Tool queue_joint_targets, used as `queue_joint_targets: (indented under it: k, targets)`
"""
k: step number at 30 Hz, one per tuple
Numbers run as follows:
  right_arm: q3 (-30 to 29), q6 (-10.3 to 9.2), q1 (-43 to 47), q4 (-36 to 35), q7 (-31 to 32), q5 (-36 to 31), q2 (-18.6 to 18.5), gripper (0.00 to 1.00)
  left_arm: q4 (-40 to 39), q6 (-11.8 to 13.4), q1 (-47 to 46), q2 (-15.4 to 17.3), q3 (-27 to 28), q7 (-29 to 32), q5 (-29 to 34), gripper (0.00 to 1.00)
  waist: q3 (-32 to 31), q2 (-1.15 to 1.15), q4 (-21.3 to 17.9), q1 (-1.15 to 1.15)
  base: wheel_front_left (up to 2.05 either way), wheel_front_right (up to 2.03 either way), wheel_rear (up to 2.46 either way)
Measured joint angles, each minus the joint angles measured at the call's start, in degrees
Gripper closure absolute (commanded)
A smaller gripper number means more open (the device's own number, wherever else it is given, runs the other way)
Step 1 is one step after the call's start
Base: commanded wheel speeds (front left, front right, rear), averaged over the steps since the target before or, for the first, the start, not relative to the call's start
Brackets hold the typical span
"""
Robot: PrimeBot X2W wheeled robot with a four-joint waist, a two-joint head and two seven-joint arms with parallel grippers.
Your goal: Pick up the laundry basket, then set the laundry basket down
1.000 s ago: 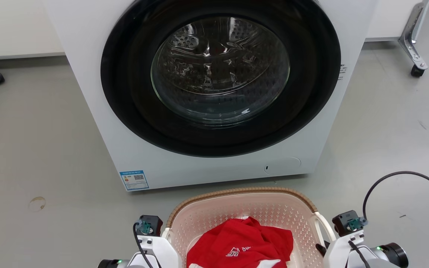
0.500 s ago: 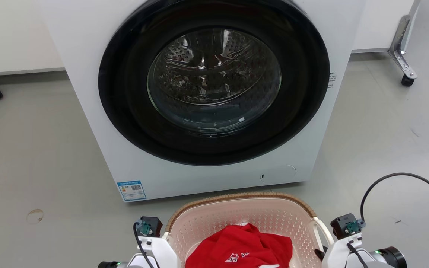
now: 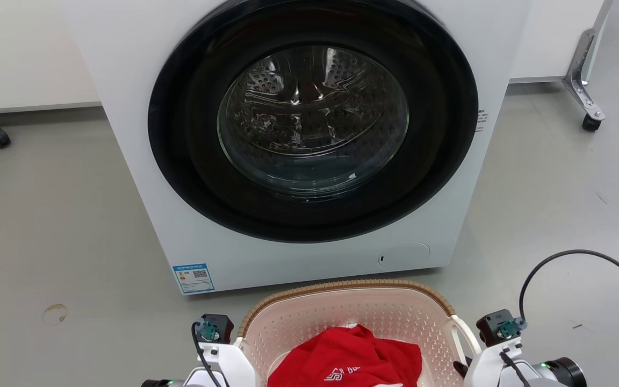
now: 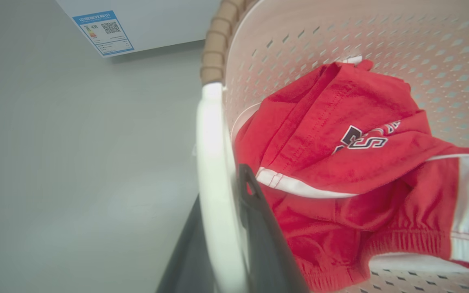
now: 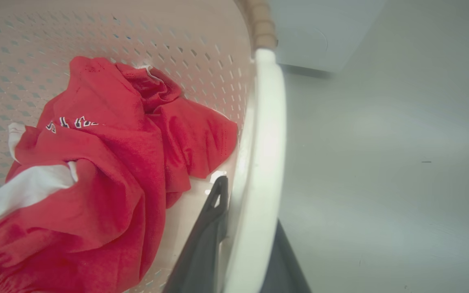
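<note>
the laundry basket sits at the near edge of the head view, just in front of the washer. it is a rounded-rectangular tub of pale pink-beige plastic, its walls pierced by rows of small diamond holes, and its far rim is a brown band moulded to look woven. its near half is cut off by the picture's edge, and its underside is hidden, so i cannot tell whether it rests on the floor or hangs above it.

a crumpled red garment with white stripes and dark-outlined lettering lies inside; the fabric looks like a fine sports mesh, gathered at one elastic hem. the letters are folded over and hard to read.

the left gripper is clamped on the smooth, glossy white left handle, one dark tapered finger inside the basket and the other outside, mostly hidden behind the handle. the right gripper grips the white right handle the same way, its outer finger partly covered.

the washer is a white box with a broad black door ring and a domed glass window onto a dimpled steel drum. a blue-edged label sits at its lower left corner, its print too small to make out. the floor is smooth, matt grey.
</note>
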Motion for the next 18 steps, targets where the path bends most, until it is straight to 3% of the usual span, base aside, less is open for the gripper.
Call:
queue_joint_targets:
  k: [18]
  targets:
    - [1.1, 0.0, -0.3, 0.0, -0.1, 1.1, 0.0, 1.0, 0.1, 0.0, 0.0, 0.0, -0.1, 0.0, 0.0, 1.0, -0.2, 0.0, 0.1, 0.0, 0.0, 0.0, 0.0]
